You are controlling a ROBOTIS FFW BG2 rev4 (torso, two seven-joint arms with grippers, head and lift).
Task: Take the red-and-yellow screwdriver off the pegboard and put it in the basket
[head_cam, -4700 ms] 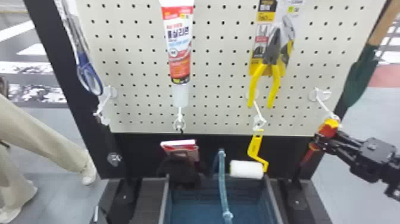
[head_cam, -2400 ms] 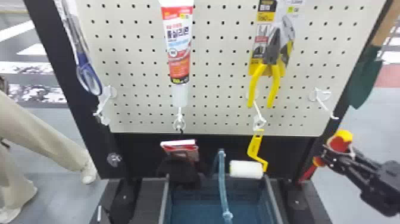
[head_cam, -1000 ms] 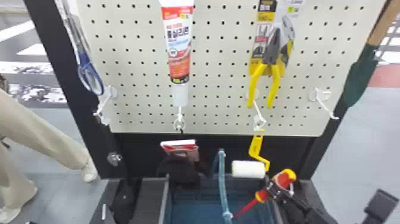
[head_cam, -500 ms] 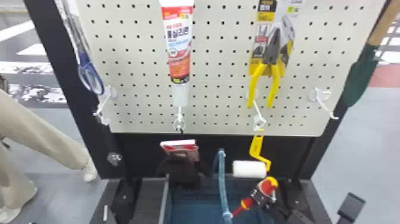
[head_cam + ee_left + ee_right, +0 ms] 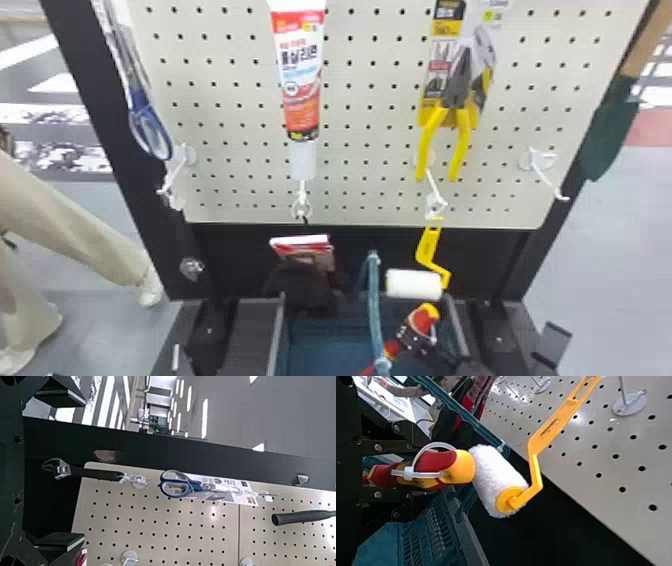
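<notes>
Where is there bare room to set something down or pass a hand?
The basket floor looks bare between its left wall and the raised blue handle. The pegboard has a bare strip between the red-and-white tube and the yellow-handled pliers. Crowded: the basket's right side, where the right tool grips the screwdriver near the paint roller.

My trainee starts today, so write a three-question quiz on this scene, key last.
1. What is the right gripper holding?
A) yellow-handled metal pliers
B) red-and-yellow screwdriver
C) white fluffy roller with a bent yellow handle

2. True or false: in the head view, the blue-handled metal scissors hang left of the red-and-white plastic tube.

3. Fill in: the left gripper has its flat black fingers ____.

Key: 1 B; 2 true; 3 open
</notes>
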